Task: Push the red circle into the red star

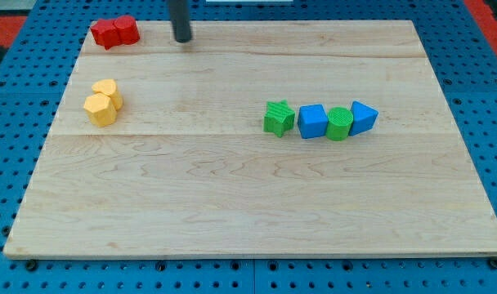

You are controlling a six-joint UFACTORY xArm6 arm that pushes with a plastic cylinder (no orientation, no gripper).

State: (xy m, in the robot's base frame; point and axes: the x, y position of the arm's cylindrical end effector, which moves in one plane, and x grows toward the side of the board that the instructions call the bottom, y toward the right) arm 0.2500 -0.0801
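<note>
— Where's the red circle?
— Top left, touching the red star.
— And my tip?
— Just right of them, apart. No fingers; the rod's top is cut off.

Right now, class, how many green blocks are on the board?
2. The green star is at the left end of the row at the view's right; the green cylinder sits further right, between the blue cube and the blue triangle. None appears hidden.
</note>
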